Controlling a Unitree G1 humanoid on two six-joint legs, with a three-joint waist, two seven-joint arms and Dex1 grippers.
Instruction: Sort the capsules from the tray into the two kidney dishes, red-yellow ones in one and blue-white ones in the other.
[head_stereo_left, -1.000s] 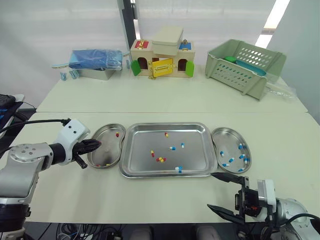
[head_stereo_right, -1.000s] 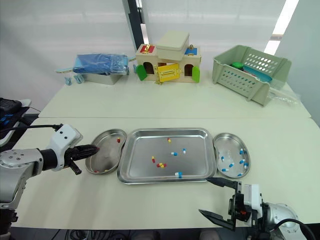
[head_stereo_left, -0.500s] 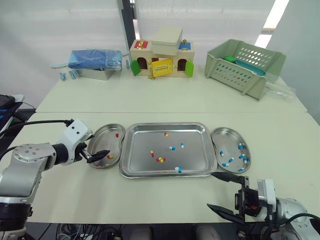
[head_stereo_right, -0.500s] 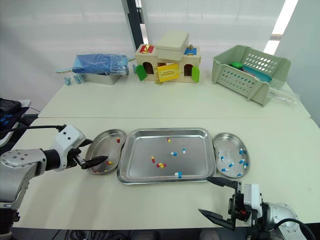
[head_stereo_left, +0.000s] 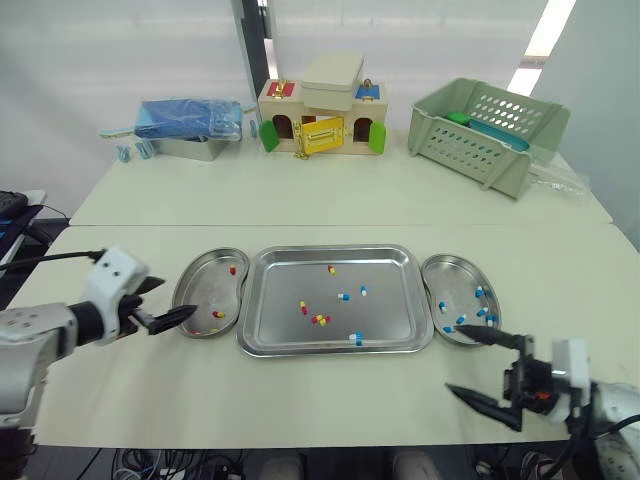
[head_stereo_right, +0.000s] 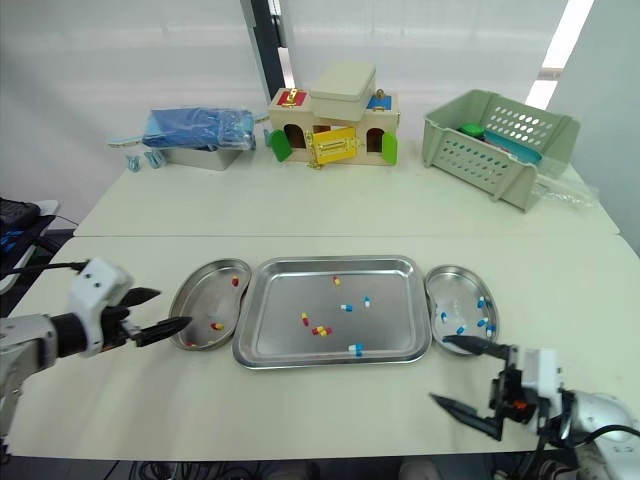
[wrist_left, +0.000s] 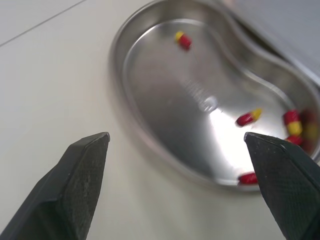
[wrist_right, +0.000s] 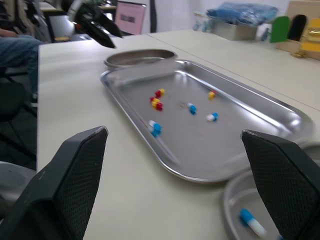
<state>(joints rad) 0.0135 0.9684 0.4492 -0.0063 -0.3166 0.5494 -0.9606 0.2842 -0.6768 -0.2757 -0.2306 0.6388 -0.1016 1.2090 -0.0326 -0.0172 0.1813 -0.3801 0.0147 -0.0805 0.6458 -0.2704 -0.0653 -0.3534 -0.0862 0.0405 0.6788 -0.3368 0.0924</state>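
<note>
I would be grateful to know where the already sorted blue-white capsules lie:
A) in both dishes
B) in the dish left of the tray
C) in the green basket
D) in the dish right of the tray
D: the right dish holds the blue-white capsules, while the left dish holds just red-yellow ones.

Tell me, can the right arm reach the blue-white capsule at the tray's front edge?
Probably yes. The right gripper hangs open over the table off the front right corner of the tray, pointing toward the capsule; only the low rim lies between.
</note>
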